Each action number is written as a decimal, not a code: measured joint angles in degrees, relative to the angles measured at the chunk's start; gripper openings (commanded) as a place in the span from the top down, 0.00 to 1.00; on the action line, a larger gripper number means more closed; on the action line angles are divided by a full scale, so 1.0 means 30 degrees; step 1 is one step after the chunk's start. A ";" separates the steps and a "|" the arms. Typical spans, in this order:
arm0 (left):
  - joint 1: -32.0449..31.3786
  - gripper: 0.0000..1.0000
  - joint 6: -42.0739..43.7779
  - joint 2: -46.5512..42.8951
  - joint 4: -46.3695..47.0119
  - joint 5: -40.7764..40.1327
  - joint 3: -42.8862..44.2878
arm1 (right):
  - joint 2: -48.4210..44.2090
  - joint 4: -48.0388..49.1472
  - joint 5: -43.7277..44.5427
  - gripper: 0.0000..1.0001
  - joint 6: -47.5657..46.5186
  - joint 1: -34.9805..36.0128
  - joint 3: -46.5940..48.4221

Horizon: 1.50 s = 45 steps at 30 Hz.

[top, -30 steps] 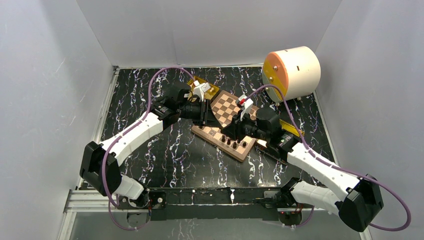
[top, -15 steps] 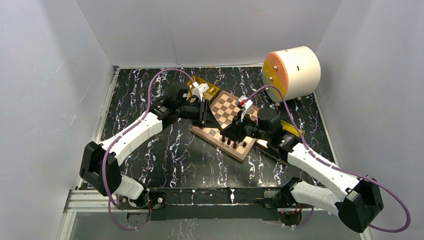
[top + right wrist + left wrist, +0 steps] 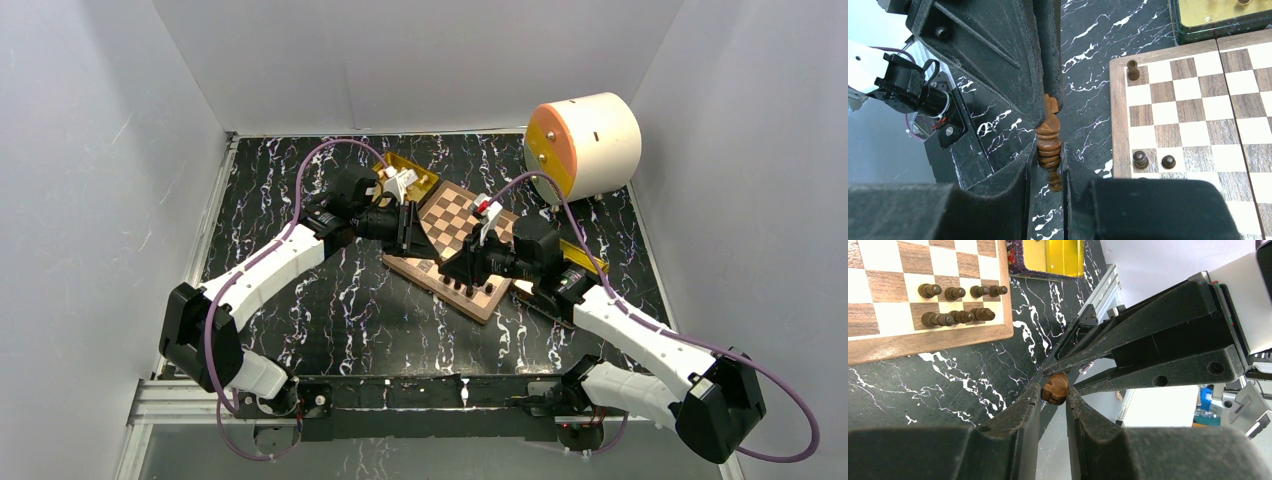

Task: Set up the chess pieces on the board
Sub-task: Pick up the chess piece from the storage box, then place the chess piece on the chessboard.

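Observation:
A dark brown turned chess piece (image 3: 1048, 142) is gripped at both ends. My right gripper (image 3: 1049, 156) is shut on its lower stem. My left gripper (image 3: 1054, 391) is shut on its other end (image 3: 1054, 388). The two grippers meet tip to tip above the board's front-left edge, left (image 3: 415, 238) and right (image 3: 448, 266). The checked wooden board (image 3: 455, 215) lies angled mid-table. Several dark pieces (image 3: 955, 305) stand in two rows near one edge of it; three more (image 3: 1140, 159) show in the right wrist view. No cream pieces show on the board.
A gold tray (image 3: 410, 168) sits behind the left gripper, and another (image 3: 585, 258) lies under the right arm. A gold tray (image 3: 1053, 257) borders the board. A cream cylinder with an orange face (image 3: 585, 145) stands at the back right. Grey walls enclose the black marbled table.
My right gripper has moved only slightly. The left arm and the board have hardly moved.

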 measured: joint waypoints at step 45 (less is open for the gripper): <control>0.0474 1.00 0.4226 -0.0015 -0.2499 -0.3898 0.2608 | 0.0189 -0.3563 0.0124 0.80 -0.0029 0.0109 -0.0510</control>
